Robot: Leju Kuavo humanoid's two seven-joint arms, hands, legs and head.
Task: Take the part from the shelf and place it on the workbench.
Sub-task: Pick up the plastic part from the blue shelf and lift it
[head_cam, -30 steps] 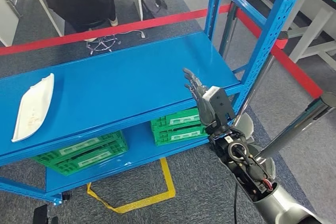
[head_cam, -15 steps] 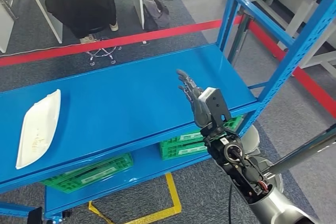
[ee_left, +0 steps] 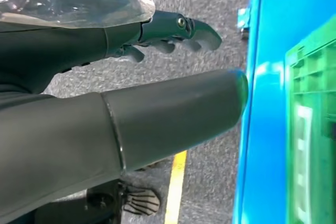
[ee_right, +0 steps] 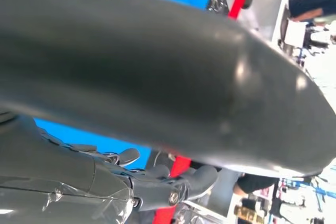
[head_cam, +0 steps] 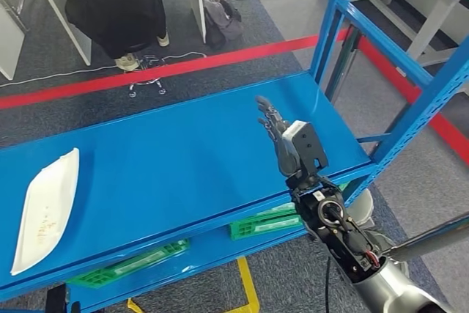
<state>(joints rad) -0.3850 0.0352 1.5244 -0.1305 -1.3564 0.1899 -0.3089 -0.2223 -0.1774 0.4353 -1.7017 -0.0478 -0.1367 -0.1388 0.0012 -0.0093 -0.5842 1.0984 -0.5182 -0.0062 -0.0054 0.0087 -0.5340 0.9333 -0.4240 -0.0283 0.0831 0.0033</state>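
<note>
While my right hand [head_cam: 275, 131] hovers empty, fingers spread, above the smooth blue metal shelf [head_cam: 165, 159], the white oblong plastic part [head_cam: 45, 207] lies near its left edge; my left hand [ee_left: 118, 77] hangs slack-fingered, holding nothing.

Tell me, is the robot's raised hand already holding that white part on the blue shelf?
No: the right hand is raised with nothing in it, while the white part lies untouched at the far end of the blue shelf.

Head looks down on shelf [head_cam: 165, 159] — wrists close (behind hands).

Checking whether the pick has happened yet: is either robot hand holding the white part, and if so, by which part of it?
Nothing is held. The right robot hand hovers open over the blue shelf; the left robot hand is empty. The white part lies untouched at the shelf's far left.
</note>
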